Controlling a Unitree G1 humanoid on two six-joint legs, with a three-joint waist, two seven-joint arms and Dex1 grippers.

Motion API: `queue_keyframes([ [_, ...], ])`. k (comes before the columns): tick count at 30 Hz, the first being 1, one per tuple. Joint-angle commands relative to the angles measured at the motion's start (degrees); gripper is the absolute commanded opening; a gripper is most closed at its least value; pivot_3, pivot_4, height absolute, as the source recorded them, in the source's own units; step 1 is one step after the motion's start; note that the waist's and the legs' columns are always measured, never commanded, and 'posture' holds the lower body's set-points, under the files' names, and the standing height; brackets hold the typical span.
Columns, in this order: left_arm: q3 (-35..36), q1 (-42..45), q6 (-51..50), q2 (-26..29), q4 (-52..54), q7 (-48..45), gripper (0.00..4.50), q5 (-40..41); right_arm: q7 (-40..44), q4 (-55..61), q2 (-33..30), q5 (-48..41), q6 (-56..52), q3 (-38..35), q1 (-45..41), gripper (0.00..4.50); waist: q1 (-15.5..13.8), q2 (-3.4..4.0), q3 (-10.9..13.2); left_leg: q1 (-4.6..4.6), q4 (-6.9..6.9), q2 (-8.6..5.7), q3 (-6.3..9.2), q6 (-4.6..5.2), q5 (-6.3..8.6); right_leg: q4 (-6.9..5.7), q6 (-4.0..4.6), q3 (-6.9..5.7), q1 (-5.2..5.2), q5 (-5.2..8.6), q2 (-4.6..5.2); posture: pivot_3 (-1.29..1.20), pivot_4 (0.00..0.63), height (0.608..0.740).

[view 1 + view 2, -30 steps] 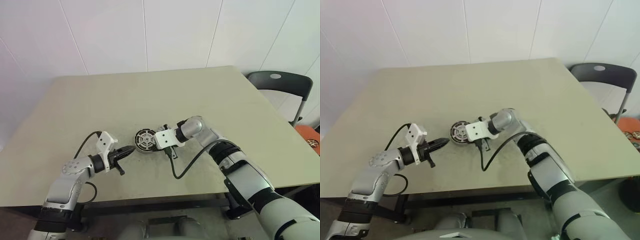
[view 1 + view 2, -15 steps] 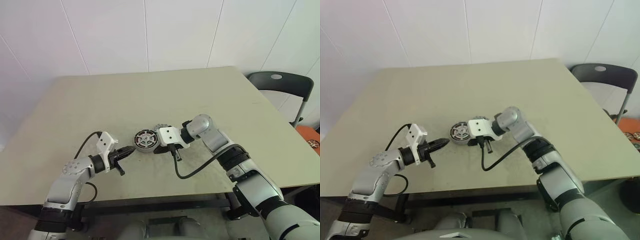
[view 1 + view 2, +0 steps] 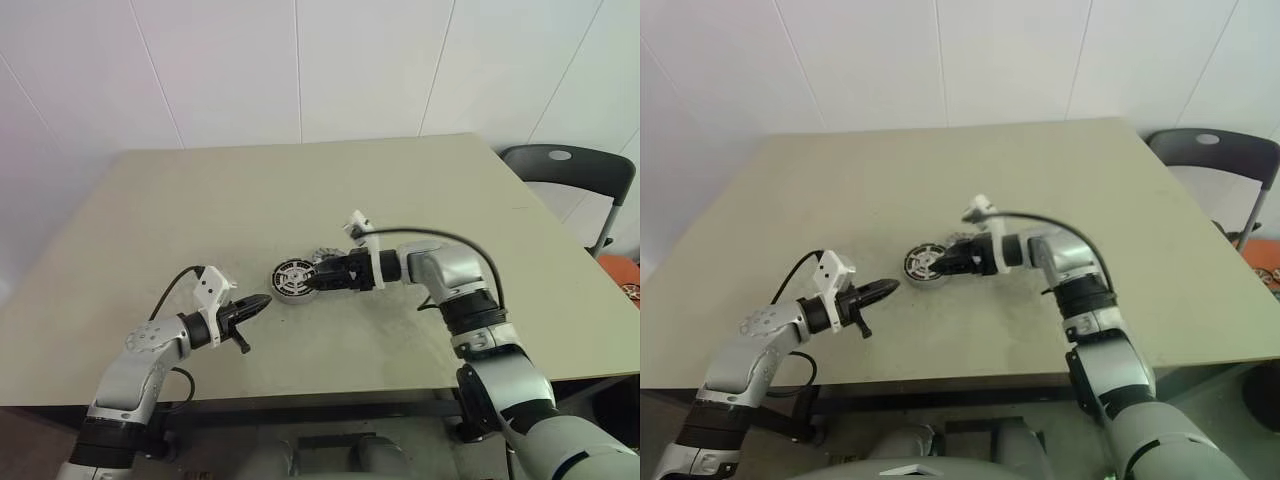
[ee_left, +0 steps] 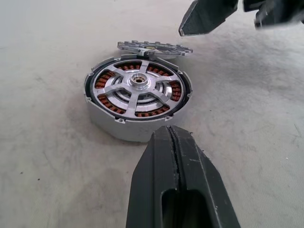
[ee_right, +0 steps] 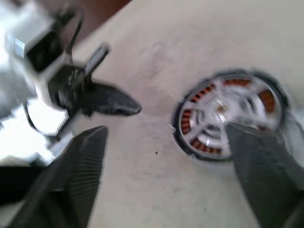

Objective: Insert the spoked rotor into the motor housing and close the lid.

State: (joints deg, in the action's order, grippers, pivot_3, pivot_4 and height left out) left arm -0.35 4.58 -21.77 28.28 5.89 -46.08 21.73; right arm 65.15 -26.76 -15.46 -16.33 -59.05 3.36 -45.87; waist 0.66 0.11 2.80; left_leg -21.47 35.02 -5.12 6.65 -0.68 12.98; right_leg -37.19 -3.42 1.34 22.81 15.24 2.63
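White panelled walls stand behind a beige table point(image 3: 420, 190), with a dark chair point(image 3: 560, 165) at its far right corner.

Compared with a second ago, the right gripper point(image 3: 312, 281) has let go and rolled over: its white wrist block, which then lay over the parts, now points up and away, and the forearm stretches nearly level across the table from the right. Its fingers, shut before, are now spread wide and hold nothing; in the right wrist view one stands well to the left of the motor housing point(image 5: 228, 121), and the other overlaps its lower right part. The fingertips hover just beside the housing's right edge.

The motor housing point(image 4: 137, 97) sits flat on the table near the middle, copper windings showing, with the spoked rotor point(image 4: 137, 87) seated inside it. A toothed grey lid point(image 4: 154, 47) leans against the housing's far side.

The left gripper point(image 3: 256, 303) is unchanged: fingers pressed shut on nothing, pointing at the housing from the left, near but not touching, forearm low over the table.
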Motion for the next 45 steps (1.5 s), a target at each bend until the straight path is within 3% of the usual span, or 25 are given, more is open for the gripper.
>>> queue_keyframes([
  [1, 0.34, 0.42, 1.09, -0.01, 1.82, -0.10, 0.00, 0.10, -4.58, -1.21, -0.58, -6.20, -12.98, -7.44, -2.41, 4.12, 0.00, 0.00, 0.00, -0.03, 0.00, 0.00, 0.00, 0.00, 0.00, 0.01, 0.00, 0.00, 0.02, 0.00, 0.01, 0.00, 0.000, 0.740],
  [6, 0.45, 0.36, 1.25, -0.12, 1.64, -0.22, 0.00, 0.13, -12.52, -2.57, -0.31, -9.38, -27.45, -15.72, -1.10, 4.12, 0.04, 0.00, 0.00, -0.07, -0.03, 0.00, -0.02, 0.01, 0.00, 0.02, 0.00, 0.01, 0.06, 0.00, 0.01, 0.00, 0.000, 0.740],
  [12, 0.42, 0.32, 1.26, -0.19, 1.69, -0.25, 0.00, 0.18, -25.10, -2.73, 5.00, -8.25, -30.33, -25.24, -0.15, 4.12, 0.20, 0.00, 0.00, -0.08, -0.02, 0.00, -0.04, 0.01, 0.00, 0.02, -0.01, 0.02, 0.07, 0.00, 0.02, 0.00, 0.000, 0.740],
  [23, 0.29, 0.13, 1.53, -0.41, 1.49, 0.03, 0.00, -0.06, -36.92, -13.19, 7.44, -9.99, -15.12, -34.55, -4.53, 4.12, 0.36, 0.01, 0.00, -0.06, -0.01, -0.01, -0.06, 0.03, 0.00, 0.04, -0.13, 0.00, 0.02, -0.07, 0.01, 0.00, 0.000, 0.740],
  [37, -0.03, 0.70, 2.24, -0.34, 0.56, 0.09, 0.00, -0.66, -42.31, -17.83, 11.41, -15.24, -6.42, -36.64, -5.66, 4.12, 0.56, 0.02, 0.01, -0.04, -0.04, 0.02, -0.06, 0.04, 0.00, 0.05, -0.14, 0.02, 0.02, -0.07, -0.03, 0.00, 0.000, 0.740],
  [45, 0.73, 1.27, 3.04, 0.17, 0.19, 0.06, 0.00, -1.17, -39.54, -11.19, 13.35, -12.51, 5.93, -28.47, -2.42, 1.54, 0.45, 0.03, 0.02, -0.06, -0.03, 0.01, -0.06, 0.04, 0.00, 0.07, -0.15, 0.02, 0.02, -0.08, -0.02, 0.00, 0.000, 0.740],
])
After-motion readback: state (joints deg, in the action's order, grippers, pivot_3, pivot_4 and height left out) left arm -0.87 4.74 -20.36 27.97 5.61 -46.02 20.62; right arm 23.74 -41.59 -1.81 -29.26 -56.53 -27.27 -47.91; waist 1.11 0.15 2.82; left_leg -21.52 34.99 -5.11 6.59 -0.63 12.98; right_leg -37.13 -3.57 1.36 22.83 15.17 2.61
